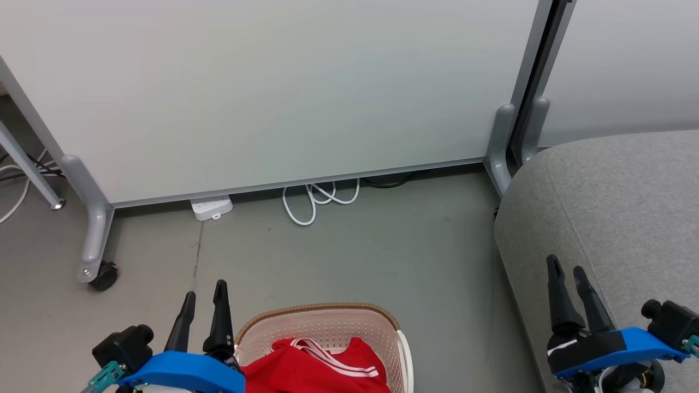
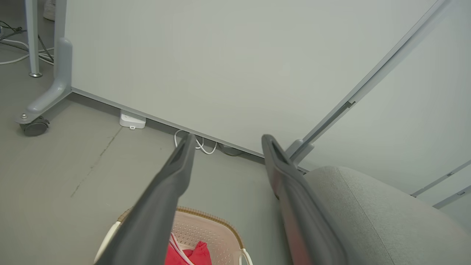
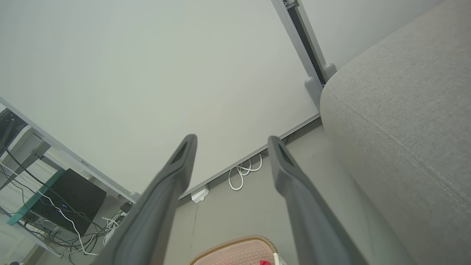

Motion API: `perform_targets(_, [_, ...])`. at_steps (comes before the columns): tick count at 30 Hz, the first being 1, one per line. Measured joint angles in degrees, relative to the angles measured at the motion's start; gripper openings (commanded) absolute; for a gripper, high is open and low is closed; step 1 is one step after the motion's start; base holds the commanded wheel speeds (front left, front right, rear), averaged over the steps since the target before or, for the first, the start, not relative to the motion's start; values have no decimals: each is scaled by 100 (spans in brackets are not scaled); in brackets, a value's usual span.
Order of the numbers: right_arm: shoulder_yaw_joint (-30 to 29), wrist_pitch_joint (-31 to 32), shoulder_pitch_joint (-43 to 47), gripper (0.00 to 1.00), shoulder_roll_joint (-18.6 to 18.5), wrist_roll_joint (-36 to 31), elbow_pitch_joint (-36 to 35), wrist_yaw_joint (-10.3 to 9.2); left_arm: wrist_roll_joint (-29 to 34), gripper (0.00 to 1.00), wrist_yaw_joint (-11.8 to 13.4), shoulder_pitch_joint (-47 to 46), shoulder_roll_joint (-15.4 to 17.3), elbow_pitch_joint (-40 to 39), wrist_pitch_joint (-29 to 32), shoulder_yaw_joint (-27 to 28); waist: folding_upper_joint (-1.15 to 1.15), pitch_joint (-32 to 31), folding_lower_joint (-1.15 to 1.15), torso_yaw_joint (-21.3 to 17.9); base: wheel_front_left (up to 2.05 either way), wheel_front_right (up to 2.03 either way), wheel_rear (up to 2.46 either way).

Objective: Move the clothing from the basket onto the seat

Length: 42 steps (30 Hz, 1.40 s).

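Red clothing point(image 1: 317, 367) with white stripe trim lies in the cream basket point(image 1: 377, 327) with a brown rim, on the floor at the bottom middle of the head view. The grey seat point(image 1: 611, 207) bulges in from the right. My left gripper point(image 1: 205, 292) stands open just left of the basket, nothing between its fingers. Over the seat's near corner my right gripper point(image 1: 567, 270) is open and empty. The left wrist view catches the basket point(image 2: 220, 232), a bit of the clothing point(image 2: 191, 255) and the seat point(image 2: 375, 217) past my left gripper point(image 2: 228, 141). From the right wrist come the basket rim point(image 3: 235, 244), the seat point(image 3: 404, 121) and my right gripper point(image 3: 232, 141).
A pale partition panel point(image 1: 262, 93) on wheeled grey feet point(image 1: 95, 240) stands behind the basket. A white power strip point(image 1: 211, 207) and a coiled white cable point(image 1: 319, 199) lie at its base. Bare grey floor point(image 1: 382, 245) stretches between panel, basket and seat.
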Motion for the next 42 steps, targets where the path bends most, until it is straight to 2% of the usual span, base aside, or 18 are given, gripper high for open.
perform_targets(26, [51,-108,55,100,-9,-1443,-97,1,1258,100,126,-92,24,14,-375,-233,0,-18,0,-6,0,0,0])
perform_targets(42, [81,-176,57,100,-15,-2167,-129,2,1833,100,292,-103,22,38,-564,-314,0,-34,0,9,0,0,0])
